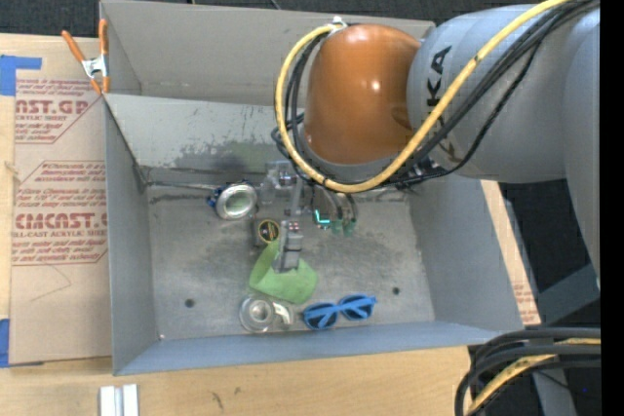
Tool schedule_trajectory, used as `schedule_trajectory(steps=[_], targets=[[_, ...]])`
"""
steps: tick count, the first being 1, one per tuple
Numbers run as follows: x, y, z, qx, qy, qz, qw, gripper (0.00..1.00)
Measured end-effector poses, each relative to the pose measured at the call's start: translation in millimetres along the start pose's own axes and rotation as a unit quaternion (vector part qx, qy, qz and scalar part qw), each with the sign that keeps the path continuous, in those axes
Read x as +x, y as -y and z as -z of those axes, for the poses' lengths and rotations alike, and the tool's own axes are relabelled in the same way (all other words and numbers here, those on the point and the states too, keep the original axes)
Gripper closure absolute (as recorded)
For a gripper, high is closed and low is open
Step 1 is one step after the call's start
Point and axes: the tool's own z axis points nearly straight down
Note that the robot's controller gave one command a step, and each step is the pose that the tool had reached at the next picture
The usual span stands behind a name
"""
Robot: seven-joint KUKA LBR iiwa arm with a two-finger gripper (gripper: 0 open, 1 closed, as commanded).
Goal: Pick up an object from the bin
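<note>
Camera view puts the gripper [291, 258] low in the middle of the grey bin [127, 209], its tip over the far end of a light green, floppy piece [285, 283] that lies close to the near wall. Whether the gripper is apart or closed cannot be told. Blue sunglasses [338, 310] lie just right of the green piece and a clear round thing [259, 314] just left. A shiny silver cup [236, 201] and a small dark disc [268, 230] lie farther back.

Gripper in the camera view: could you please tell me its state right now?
Gripper: open or closed cannot be told; it hangs low at the green crumpled piece near the front of the bin, beside the blue sunglasses.
</note>
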Motion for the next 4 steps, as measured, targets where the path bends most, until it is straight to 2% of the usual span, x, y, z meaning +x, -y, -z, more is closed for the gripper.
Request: schedule_trajectory(steps=[1,2,3,4], targets=[[37.5,23,-133,-0.001,0.0093,0.162,0.9867,0.00],[38.3,24,-130,0.000,0.0037,0.162,0.9868,1.00],[40.6,16,-15,0.001,0.0074,0.170,0.9854,1.00],[47.4,41,39,0.002,0.0053,0.305,0.9523,1.00]])
